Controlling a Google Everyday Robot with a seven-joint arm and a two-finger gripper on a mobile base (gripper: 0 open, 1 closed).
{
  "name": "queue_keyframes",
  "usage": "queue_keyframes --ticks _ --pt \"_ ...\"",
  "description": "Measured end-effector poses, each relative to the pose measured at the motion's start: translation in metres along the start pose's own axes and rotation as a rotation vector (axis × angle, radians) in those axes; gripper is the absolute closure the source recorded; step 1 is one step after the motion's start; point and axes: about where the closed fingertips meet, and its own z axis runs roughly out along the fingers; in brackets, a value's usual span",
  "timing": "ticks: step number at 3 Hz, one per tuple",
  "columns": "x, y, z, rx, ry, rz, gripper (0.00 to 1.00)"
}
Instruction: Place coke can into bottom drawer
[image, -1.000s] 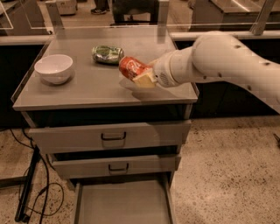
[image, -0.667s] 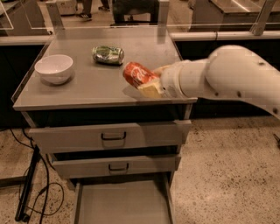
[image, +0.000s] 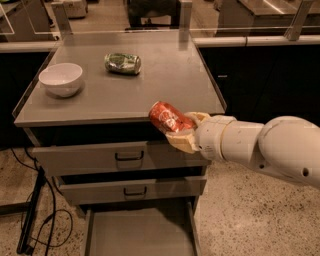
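My gripper (image: 181, 131) is shut on the coke can (image: 167, 117), a red-orange can with white lettering, held on its side. It hangs just past the front edge of the grey cabinet top (image: 150, 85), above the upper drawer fronts. The bottom drawer (image: 140, 232) is pulled open below, a flat grey tray with low side rails, and nothing shows in it. My white arm (image: 260, 147) reaches in from the right.
A white bowl (image: 61, 78) stands at the left of the cabinet top. A green-silver can (image: 122, 63) lies on its side near the back. Two handled drawers (image: 129, 159) are shut. Black cables (image: 35, 215) lie on the floor at the left.
My gripper has lifted the coke can off the cabinet top and carried it forward and down, past the front edge. The view has not shifted.
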Motion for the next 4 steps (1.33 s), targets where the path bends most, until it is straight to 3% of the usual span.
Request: queue_keyframes --ticks 1,2,3,4 --pt "0.000 0.003 0.011 -0.026 0.019 -0.028 1.00" --pt "0.039 0.030 0.029 -0.101 0.092 -0.050 1.00" --pt "0.102 0.065 0.044 -0.181 0.155 -0.020 1.00" --pt "0.188 0.100 0.057 -0.236 0.215 0.021 1.00"
